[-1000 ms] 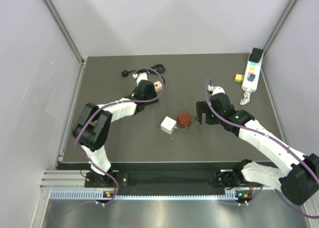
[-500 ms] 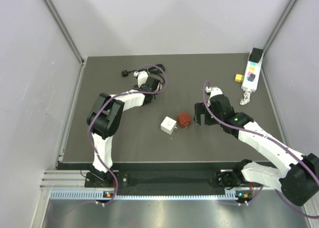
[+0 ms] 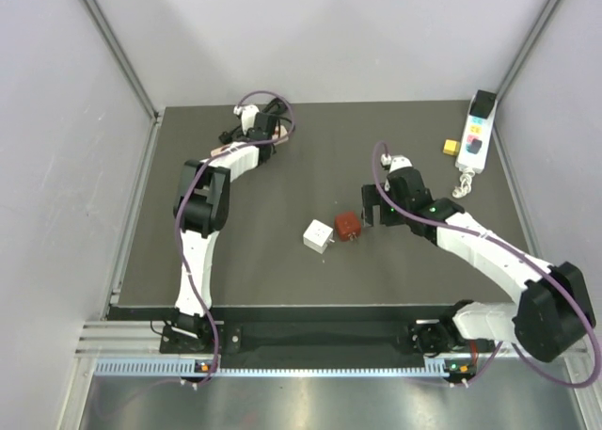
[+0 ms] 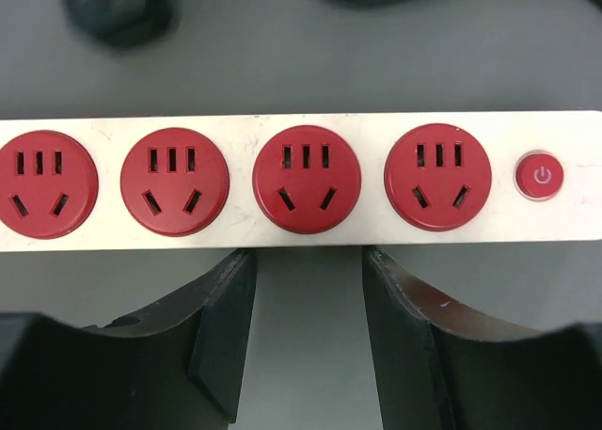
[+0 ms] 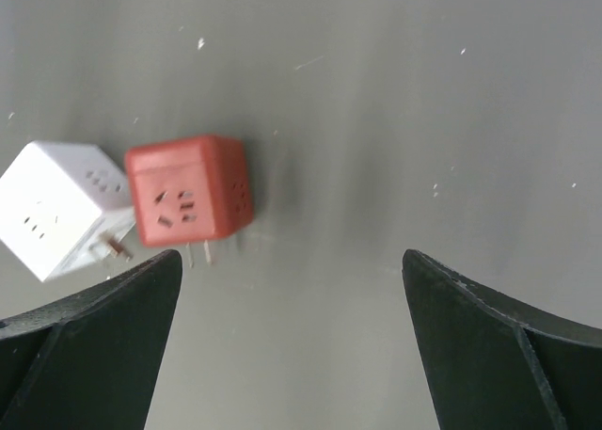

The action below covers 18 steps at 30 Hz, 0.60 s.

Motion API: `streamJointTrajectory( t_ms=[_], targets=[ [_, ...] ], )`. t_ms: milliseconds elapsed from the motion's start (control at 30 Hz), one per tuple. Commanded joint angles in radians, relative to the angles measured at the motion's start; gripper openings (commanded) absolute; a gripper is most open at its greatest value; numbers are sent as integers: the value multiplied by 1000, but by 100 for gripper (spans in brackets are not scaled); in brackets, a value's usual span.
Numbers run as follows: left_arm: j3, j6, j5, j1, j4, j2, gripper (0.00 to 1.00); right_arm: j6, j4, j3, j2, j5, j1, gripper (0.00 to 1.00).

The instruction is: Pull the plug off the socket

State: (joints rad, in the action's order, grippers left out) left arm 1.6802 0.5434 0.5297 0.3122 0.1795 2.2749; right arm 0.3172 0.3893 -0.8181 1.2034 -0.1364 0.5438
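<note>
In the left wrist view a white power strip (image 4: 301,181) with round red sockets and a red power button (image 4: 540,175) lies just beyond my left gripper (image 4: 308,265). The jaws are open and empty, and no plug sits in the sockets that show. In the top view this gripper (image 3: 252,129) is at the back left, and its arm hides most of the strip. A red cube adapter (image 5: 188,190) and a white cube adapter (image 5: 58,209) lie side by side with their prongs showing. My right gripper (image 5: 292,261) is wide open just right of the red cube (image 3: 348,226).
A coiled black cable (image 3: 273,105) and a black plug (image 4: 122,16) lie behind the strip. A second white strip with coloured buttons (image 3: 473,140) and a yellow block (image 3: 452,147) are at the back right. The left wall and its rail are close to the left arm.
My left arm has swung from the middle of the table to the back left. My right gripper has edged left toward the red cube. The cubes have not moved.
</note>
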Motion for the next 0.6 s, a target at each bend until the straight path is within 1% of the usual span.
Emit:
streamJointTrajectory(
  t_ms=[0, 33, 67, 100, 133, 167, 200, 233, 300, 333, 367, 400, 433, 467, 500, 567],
  targets=[
    [146, -82, -49, -48, -23, 53, 53, 8, -32, -91, 54, -26, -36, 100],
    [179, -97, -75, -54, -25, 57, 53, 10, -27, -104, 68, -26, -45, 100],
    [176, -106, -89, -62, -35, 55, 53, 13, -23, -116, 79, -34, -56, 100],
    [161, -115, -97, -62, -52, 34, 53, 16, -21, -142, 100, -43, -64, 100],
    [101, -112, -105, -62, -105, 19, 54, 19, -12, -156, 108, -54, -70, 100],
    [64, -105, -158, -62, -138, 0, 56, 26, -9, -170, 125, -69, -86, 100],
    [9, -96, -181, -62, -171, -30, 57, 29, -3, -197, 133, -78, -93, 100],
    [-10, -97, -233, -62, -222, -44, 60, 42, 22, -213, 140, -98, -113, 100],
    [-63, -108, -287, -61, -267, -86, 62, 49, 54, -248, 151, -115, -133, 100],
    [-85, -115, -313, -56, -326, -100, 65, 59, 57, -251, 151, -149, -152, 100],
    [-108, -125, -379, -53, -354, -115, 66, 65, 63, -253, 147, -167, -165, 100],
    [-149, -141, -410, -53, -377, -141, 67, 71, 65, -253, 147, -179, -182, 100],
    [-169, -145, -440, -51, -405, -153, 68, 80, 71, -254, 148, -186, -224, 100],
    [-190, -148, -518, -51, -460, -163, 69, 83, 74, -256, 153, -186, -248, 100],
    [-230, -148, -560, -51, -495, -185, 69, 86, 77, -262, 157, -190, -271, 100],
    [-257, -142, -631, -51, -576, -199, 70, 92, 91, -276, 185, -207, -340, 100]
  ],
)
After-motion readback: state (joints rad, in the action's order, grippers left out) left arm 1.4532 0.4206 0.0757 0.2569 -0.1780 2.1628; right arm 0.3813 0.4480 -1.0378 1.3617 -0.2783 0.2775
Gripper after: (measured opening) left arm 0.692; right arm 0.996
